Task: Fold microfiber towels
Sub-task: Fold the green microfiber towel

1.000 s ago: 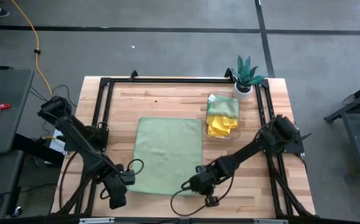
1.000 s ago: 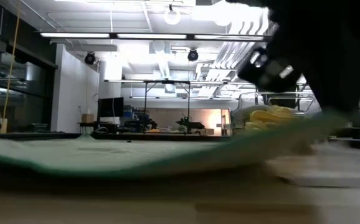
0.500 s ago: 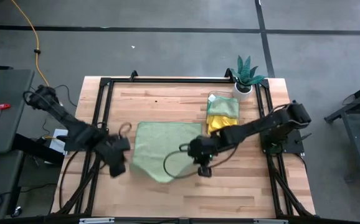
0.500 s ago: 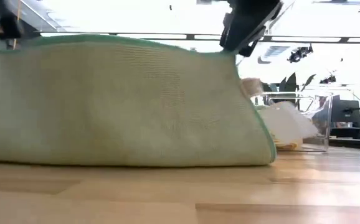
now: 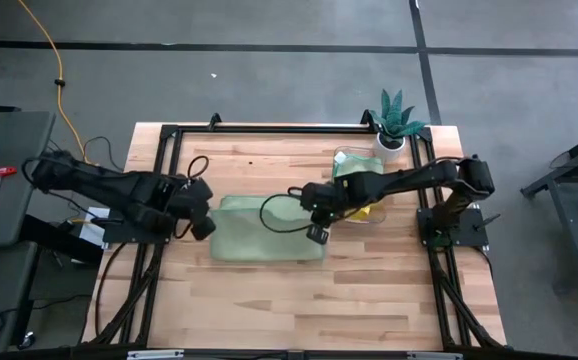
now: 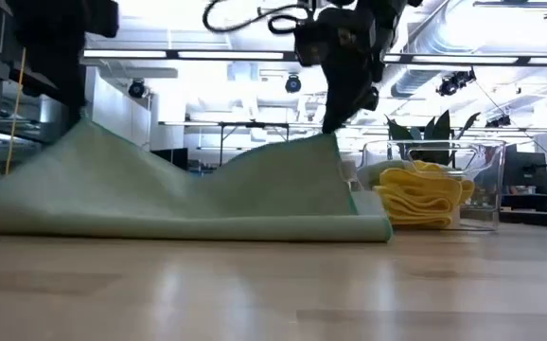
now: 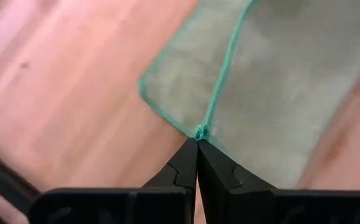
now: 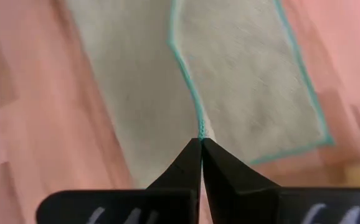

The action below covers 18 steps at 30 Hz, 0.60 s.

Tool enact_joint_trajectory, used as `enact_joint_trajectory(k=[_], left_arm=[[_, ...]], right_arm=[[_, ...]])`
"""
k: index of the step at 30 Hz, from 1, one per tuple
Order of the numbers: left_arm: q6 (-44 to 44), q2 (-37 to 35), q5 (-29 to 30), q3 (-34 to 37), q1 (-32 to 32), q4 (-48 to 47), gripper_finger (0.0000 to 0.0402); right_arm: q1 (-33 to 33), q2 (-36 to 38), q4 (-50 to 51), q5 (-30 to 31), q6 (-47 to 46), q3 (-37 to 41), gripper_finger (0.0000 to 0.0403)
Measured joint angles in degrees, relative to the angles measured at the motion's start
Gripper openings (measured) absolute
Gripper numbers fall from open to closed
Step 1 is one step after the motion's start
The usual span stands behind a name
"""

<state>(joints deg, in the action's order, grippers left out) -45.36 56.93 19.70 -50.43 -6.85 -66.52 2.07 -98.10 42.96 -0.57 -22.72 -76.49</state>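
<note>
High view: we look straight down on a pale wooden worktop (image 5: 269, 310) with a black frame, standing on a grey floor crossed by dark lines, a yellow cable trailing at the far left. A sage green towel (image 5: 269, 245) lies near the middle of the worktop, doubled over on itself. The left end effector (image 5: 202, 212) sits at the towel's far left corner, and the right end effector (image 5: 315, 222) at its far right corner. Just beside that corner stands a clear bin (image 5: 359, 185) holding a yellow towel (image 5: 354, 205) under a green one, with a small potted plant (image 5: 397, 120) behind it.

From the low view we gain what the overhead picture flattens: the green towel's two held corners are lifted off the wood, the cloth sagging between them, and beyond it a bright workshop with ceiling lights and distant benches. Both arms are cut off by the upper edge there (only dark shapes show).

Each wrist view settles the grip: the left fingers are pinched together on a teal-edged corner of the green towel, and the right fingers likewise on another corner. The bin's lower contents show plainly in the low view.
</note>
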Motion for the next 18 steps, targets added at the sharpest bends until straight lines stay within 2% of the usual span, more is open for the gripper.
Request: enact_joint_trajectory(k=[4,10,18], left_arm=[[1.85,1.59,2.11,1.56,3.98,2.24,0.0],[4.43,3.78,0.38,6.87,8.97,8.68,0.0],[7.35,4.15,3.26,7.1,13.2,11.28,0.0]], right_arm=[[-1.05,0.0,3.0,2.07,-2.69,-0.02,0.0],[-1.07,0.0,4.3,4.81,-6.07,-0.04,0.0],[-2.3,0.0,5.31,9.5,-10.06,-0.04,0.0]])
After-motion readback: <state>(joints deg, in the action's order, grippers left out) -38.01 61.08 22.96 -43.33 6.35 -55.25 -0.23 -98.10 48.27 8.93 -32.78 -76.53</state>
